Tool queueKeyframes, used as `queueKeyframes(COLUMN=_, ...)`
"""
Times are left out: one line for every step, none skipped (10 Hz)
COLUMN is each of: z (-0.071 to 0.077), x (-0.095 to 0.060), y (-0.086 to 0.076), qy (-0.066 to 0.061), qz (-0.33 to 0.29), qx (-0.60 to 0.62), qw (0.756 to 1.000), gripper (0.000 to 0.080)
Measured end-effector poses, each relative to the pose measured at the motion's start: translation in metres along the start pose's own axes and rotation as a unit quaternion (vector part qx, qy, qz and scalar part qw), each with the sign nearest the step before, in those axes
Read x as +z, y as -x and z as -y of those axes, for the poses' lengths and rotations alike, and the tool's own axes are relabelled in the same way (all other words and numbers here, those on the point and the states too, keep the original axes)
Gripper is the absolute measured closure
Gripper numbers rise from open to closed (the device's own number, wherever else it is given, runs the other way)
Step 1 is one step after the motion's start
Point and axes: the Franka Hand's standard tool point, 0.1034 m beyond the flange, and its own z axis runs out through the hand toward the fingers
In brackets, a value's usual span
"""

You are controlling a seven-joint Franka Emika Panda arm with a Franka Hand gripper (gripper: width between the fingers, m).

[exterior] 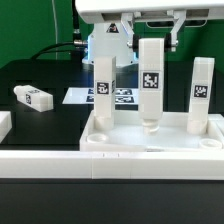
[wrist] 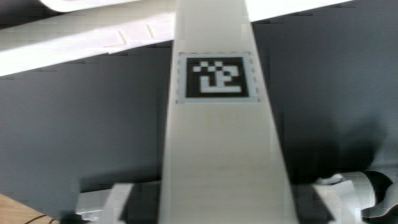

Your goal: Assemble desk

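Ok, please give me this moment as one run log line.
gripper: shut on held leg | held leg: upright, lower end above tabletop | standing legs: two, in tabletop | loose leg: lying on table

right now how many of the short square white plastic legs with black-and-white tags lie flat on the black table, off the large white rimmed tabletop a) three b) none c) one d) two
c: one lying leg rests flat on the black table; two others stand upright in the tabletop, the middle leg is held above it in the gripper.
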Motion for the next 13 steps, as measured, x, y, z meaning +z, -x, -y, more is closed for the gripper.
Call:
queueKeyframes(z=0.012, x=-0.001, y=0.004, qy=-0.006, qz=0.001, qx=-0.026, qw=1.0, gripper=0.0509)
queueKeyframes(z=0.028, x=-0.002, y=0.008, qy=-0.014, qz=0.002, qx=-0.042, qw=0.999, gripper=0.0509)
queueKeyframes(z=0.041, x=-0.004, y=0.012, qy=-0.02, qz=0.003, qx=-0.05, qw=0.999, gripper=0.0509)
queueKeyframes(z=0.049, x=-0.004, y=0.015, qy=-0.024, qz=0.004, qx=-0.05, qw=0.998, gripper=0.0509)
queueKeyframes(z=0.049, x=-0.004, y=0.016, qy=-0.023, qz=0.004, qx=-0.052, qw=0.998, gripper=0.0509)
queueKeyframes(z=0.049, x=-0.004, y=0.016, qy=-0.023, qz=0.004, qx=-0.051, qw=0.998, gripper=0.0509)
queueKeyframes(z=0.049, x=-0.004, y=0.016, qy=-0.023, qz=0.005, qx=-0.052, qw=0.998, gripper=0.0509)
queueKeyframes(z=0.051, x=-0.003, y=0.018, qy=-0.024, qz=0.005, qx=-0.058, qw=0.998, gripper=0.0509)
queueKeyframes(z=0.061, x=-0.002, y=0.024, qy=-0.027, qz=0.009, qx=-0.077, qw=0.997, gripper=0.0509)
queueKeyframes(z=0.072, x=0.0, y=0.032, qy=-0.031, qz=0.025, qx=-0.092, qw=0.995, gripper=0.0509)
queueKeyframes(z=0.08, x=0.0, y=0.035, qy=-0.034, qz=0.039, qx=-0.096, qw=0.994, gripper=0.0509)
queueKeyframes(z=0.077, x=0.0, y=0.033, qy=-0.033, qz=0.035, qx=-0.094, qw=0.994, gripper=0.0509)
queueKeyframes(z=0.077, x=0.001, y=0.034, qy=-0.032, qz=0.036, qx=-0.094, qw=0.994, gripper=0.0509)
